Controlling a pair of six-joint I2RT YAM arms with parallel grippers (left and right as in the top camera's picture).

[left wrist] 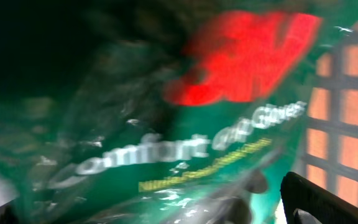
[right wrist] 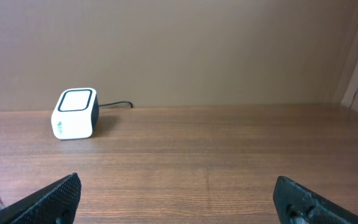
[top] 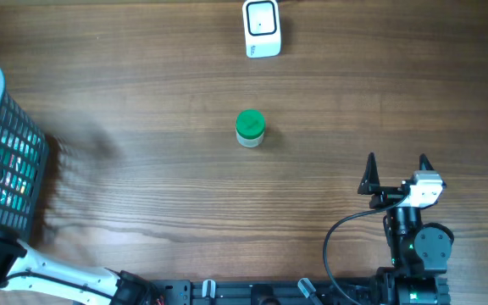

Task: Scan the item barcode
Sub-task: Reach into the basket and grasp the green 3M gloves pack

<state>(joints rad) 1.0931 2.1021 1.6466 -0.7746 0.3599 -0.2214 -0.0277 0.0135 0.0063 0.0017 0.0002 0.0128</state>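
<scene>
The left wrist shows the green packet point(left wrist: 185, 143) (blurred); both arms' jaws stand released.

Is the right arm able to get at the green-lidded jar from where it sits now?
Probably yes. The right gripper stands open, and nothing stands on the table between it and the jar; the scanner sits well off that line.
</scene>
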